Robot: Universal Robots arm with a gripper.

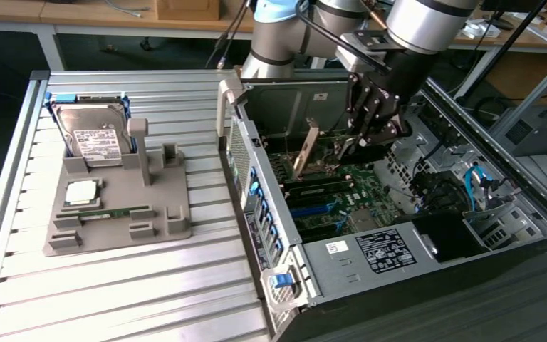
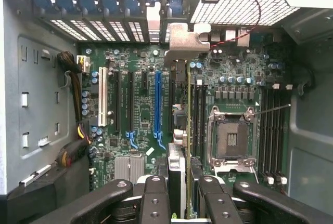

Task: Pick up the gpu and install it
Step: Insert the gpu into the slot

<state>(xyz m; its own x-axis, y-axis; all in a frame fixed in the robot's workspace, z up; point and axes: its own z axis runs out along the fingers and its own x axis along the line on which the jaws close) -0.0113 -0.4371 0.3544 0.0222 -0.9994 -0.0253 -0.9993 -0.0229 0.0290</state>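
My gripper (image 1: 373,132) reaches down into the open computer case (image 1: 369,249). It is shut on the gpu (image 1: 304,151), which stands on edge with its metal bracket toward the case's rear wall. In the wrist view the gpu (image 2: 177,167) appears edge-on between my two black fingers (image 2: 155,198). Its bracket (image 2: 184,39) sits by the rear slot openings. The card hangs over the motherboard (image 2: 140,115), just beside the long blue slot (image 2: 157,104). I cannot tell whether its lower edge touches a slot.
A CPU socket (image 2: 231,138) and memory slots (image 2: 270,130) lie beside the card. Cables (image 2: 73,78) run along one case wall. On the slatted table at the exterior view's left, a grey fixture (image 1: 159,214) holds a hard drive (image 1: 97,135), a CPU (image 1: 82,191) and a memory stick (image 1: 112,212).
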